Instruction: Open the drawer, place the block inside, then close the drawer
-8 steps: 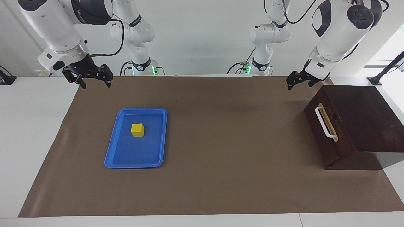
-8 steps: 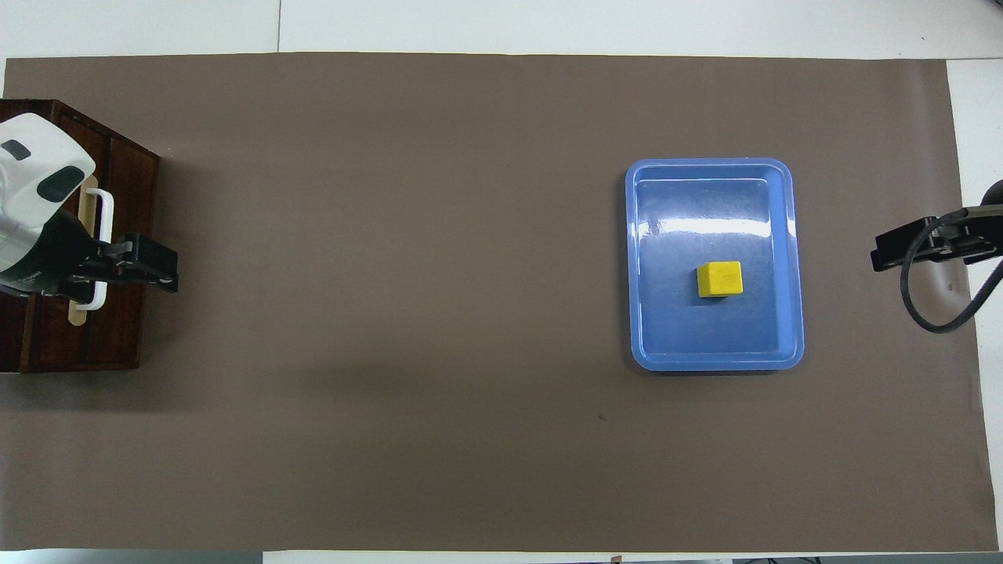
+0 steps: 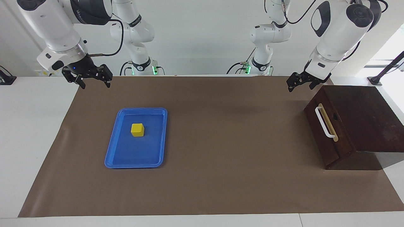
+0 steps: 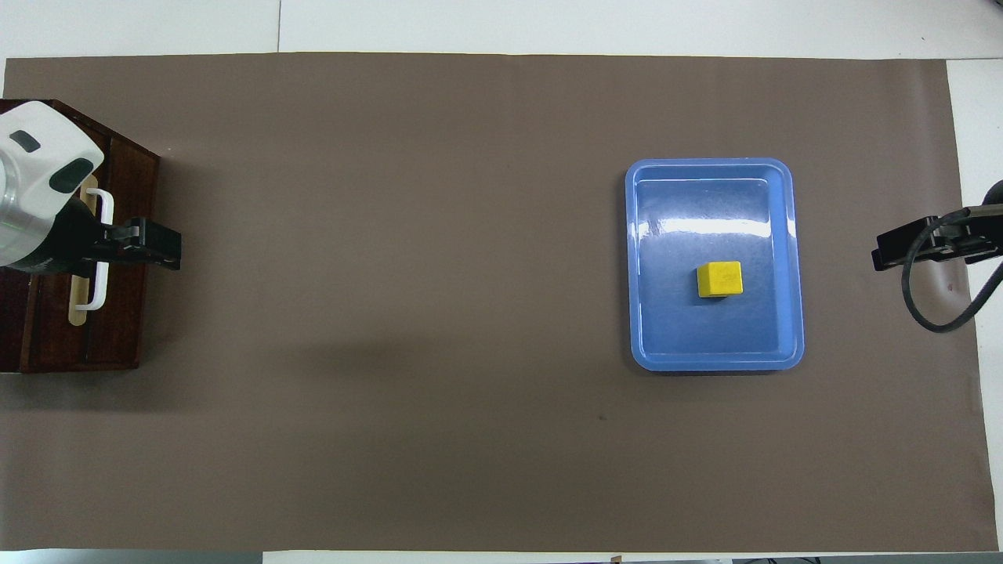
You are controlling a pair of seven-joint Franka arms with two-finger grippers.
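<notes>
The drawer (image 3: 328, 135) (image 4: 117, 329) is closed in its dark wooden box at the left arm's end of the table, its white bar handle (image 3: 325, 122) (image 4: 104, 227) facing the mat. My left gripper (image 3: 299, 84) (image 4: 157, 249) hangs open in the air over the mat in front of the box, empty and touching nothing. The yellow block (image 3: 137, 130) (image 4: 719, 280) rests in a blue tray (image 3: 135, 156) (image 4: 713, 341) toward the right arm's end. My right gripper (image 3: 95, 83) (image 4: 897, 249) is open and raised over the mat's edge, apart from the tray.
A brown mat (image 3: 227, 142) (image 4: 392, 313) covers most of the white table. The wooden box (image 3: 363, 116) stands at the mat's edge by the left arm.
My left gripper has shifted slightly in front of the box, away from the robots. The right gripper has not moved. Block, tray and drawer are unmoved.
</notes>
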